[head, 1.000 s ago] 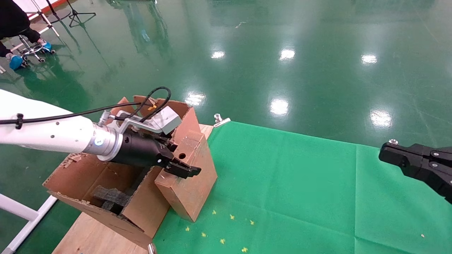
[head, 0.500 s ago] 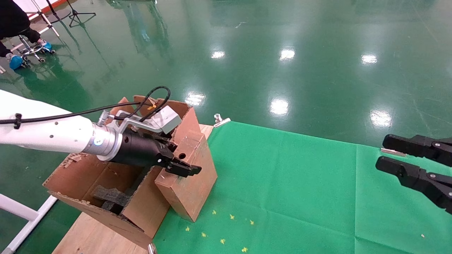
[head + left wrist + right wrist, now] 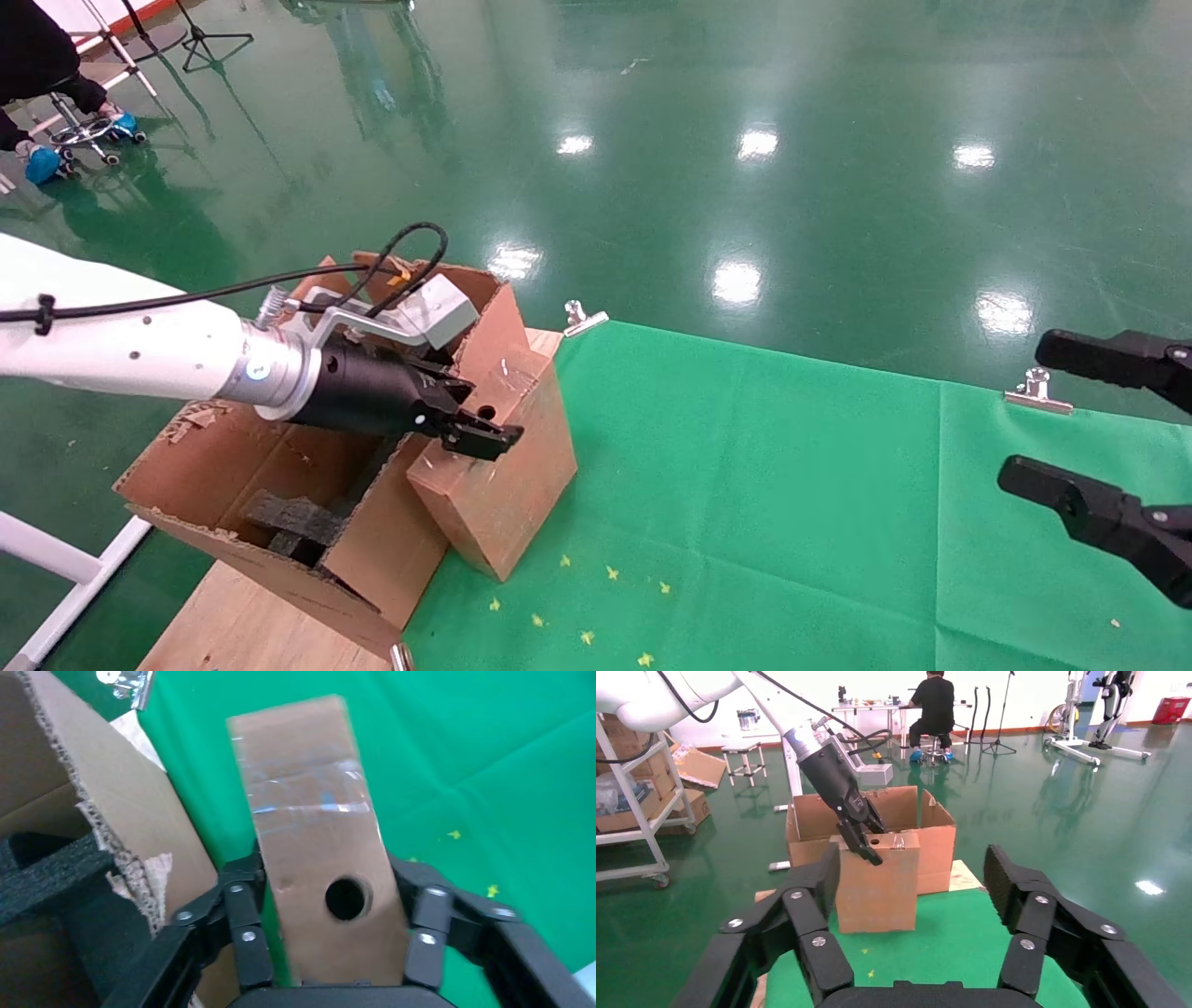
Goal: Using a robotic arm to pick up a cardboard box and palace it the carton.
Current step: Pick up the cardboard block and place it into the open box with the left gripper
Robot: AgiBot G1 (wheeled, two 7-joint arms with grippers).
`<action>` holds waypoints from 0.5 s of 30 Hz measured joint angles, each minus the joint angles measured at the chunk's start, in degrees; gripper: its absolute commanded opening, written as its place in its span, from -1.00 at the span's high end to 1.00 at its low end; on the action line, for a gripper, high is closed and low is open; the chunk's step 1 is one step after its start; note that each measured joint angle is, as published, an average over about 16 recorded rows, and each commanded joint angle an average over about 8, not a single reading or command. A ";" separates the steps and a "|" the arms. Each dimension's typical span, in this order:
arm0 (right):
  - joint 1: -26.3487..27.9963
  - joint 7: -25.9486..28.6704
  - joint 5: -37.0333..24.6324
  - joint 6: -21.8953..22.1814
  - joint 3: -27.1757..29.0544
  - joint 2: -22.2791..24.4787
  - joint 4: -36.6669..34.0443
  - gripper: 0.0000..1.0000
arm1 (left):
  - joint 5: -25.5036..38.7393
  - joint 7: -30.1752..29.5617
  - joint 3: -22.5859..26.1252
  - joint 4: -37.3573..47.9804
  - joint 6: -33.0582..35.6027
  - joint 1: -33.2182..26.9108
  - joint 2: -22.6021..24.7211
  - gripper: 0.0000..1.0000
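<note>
The cardboard box (image 3: 498, 489) is a reddish-brown block with clear tape on top and a round hole (image 3: 347, 898) in its top. It stands on end on the green cloth (image 3: 792, 503), right against the carton (image 3: 233, 447). The robotic arm's left gripper (image 3: 470, 424) is closing on the box's top end, one finger (image 3: 242, 910) on each narrow side. The carton is large and brown with ragged flaps and black foam (image 3: 293, 517) inside. My right gripper (image 3: 1024, 410) hovers at the far right over the cloth, open wide and holding nothing; in the right wrist view the box (image 3: 877, 881) shows between its fingers, far off.
Metal clips (image 3: 585, 317) (image 3: 1036, 391) hold the cloth at the table's far edge. Bare wooden tabletop (image 3: 251, 624) shows under the carton. Yellow specks (image 3: 587, 606) lie on the cloth in front of the box. A seated person (image 3: 937, 709) is far across the shiny floor.
My right gripper went from shut to wide open. The left gripper, on the box, shifted slightly, nudging the box's top.
</note>
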 measured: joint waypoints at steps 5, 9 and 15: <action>0.00 0.00 0.00 0.00 0.00 0.00 0.00 -1.00 | -2.74 1.63 -1.68 0.52 -0.03 -1.31 -0.89 1.00; 0.00 0.00 0.00 0.00 0.00 0.00 0.00 -1.00 | -5.41 3.40 -3.89 0.66 -0.33 -3.23 -2.36 1.00; 0.00 0.00 0.00 0.00 0.00 0.00 0.00 -1.00 | -7.98 6.21 -7.57 0.85 -0.72 -7.42 -5.87 1.00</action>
